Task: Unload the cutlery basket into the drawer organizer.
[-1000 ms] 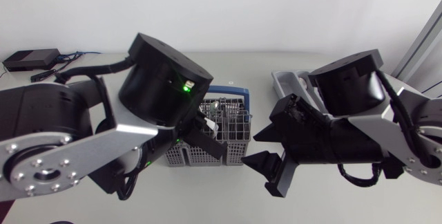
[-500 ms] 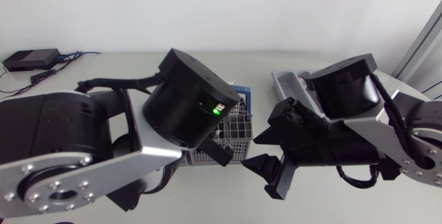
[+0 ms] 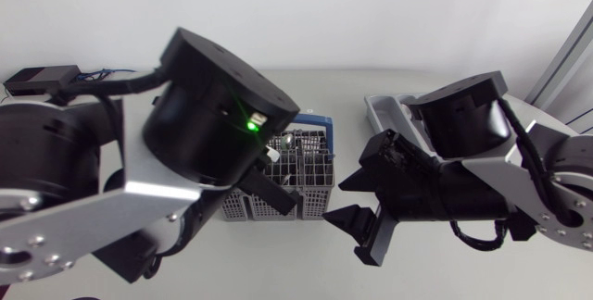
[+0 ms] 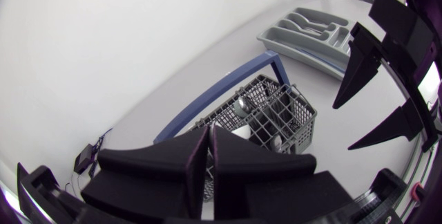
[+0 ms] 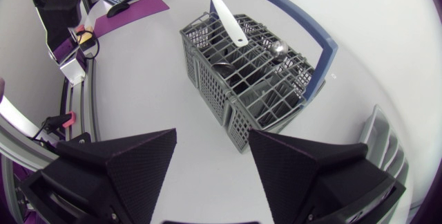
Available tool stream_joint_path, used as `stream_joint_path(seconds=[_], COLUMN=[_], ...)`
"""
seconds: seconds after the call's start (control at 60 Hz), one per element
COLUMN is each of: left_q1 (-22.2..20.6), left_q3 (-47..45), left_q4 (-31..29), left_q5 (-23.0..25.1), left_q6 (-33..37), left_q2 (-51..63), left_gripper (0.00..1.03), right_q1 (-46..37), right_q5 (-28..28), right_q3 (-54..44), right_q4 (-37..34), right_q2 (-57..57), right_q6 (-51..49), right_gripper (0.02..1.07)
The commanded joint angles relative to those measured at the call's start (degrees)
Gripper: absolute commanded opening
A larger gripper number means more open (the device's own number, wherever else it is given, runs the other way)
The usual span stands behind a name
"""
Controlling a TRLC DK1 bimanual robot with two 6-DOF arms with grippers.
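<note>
while left tool [image 4: 209, 137] clenched on utensil [image 5: 224, 13] over basket [image 5: 207, 79], right tool [image 5: 212, 135] released beside rim

The left arm swings back off the basket

Half a second ago the left arm [image 3: 213, 115] leaned far to the right and hid most of the basket [image 3: 310, 198]. Now its big black joint is back on the left, and it looks bigger and closer to the camera. The top of the basket and the cutlery [image 3: 301, 143] in it show again. The left gripper [image 4: 209, 133], pinched on a white spatula [image 5: 224, 10], has moved with the arm.
</note>
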Motion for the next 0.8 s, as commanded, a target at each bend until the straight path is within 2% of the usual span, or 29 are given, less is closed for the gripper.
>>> stream_joint_path(seconds=[0.0,0.133,0.2,0.267,0.367,0.517,0.567,0.783], left_q1=[0.3,0.5,0.9,2.9,9.9,17.3,18.1,18.7], left_q3=[0.8,0.6,0.4,0.5,0.3,0.2,0.1,2.3], left_q4=[-0.6,-1.0,-1.0,-1.0,-1.5,-2.1,-2.1,-2.3], left_q5=[-1.0,-0.9,0.9,6.3,20.8,37.7,41.1,50.0], left_q6=[0.7,0.6,0.5,0.2,-1.8,-4.3,-5.0,-7.7], left_q2=[-1.7,-4.6,-7.0,-9.2,-11.8,-10.0,-8.6,-3.5], left_gripper=[0.03,0.03,0.03,0.03,0.03,0.03,0.03,0.03], right_q1=[0.0,0.0,0.0,0.0,0.1,1.1,1.9,5.3], right_q5=[0.0,0.0,0.0,0.0,0.1,0.8,1.5,6.0], right_q3=[-1.6,-1.6,-1.9,-2.3,-2.8,-3.1,-3.2,-3.7], right_q4=[0.4,0.4,0.4,0.4,0.7,1.0,0.7,0.5], right_q2=[0.7,0.4,-0.3,-1.6,-5.2,-10.9,-12.8,-15.7], right_q6=[-0.8,-1.0,-1.1,-1.8,-2.8,-3.3,-3.8,-4.5], right_gripper=[0.78,0.78,0.78,0.78,0.82,0.82,0.82,0.82])
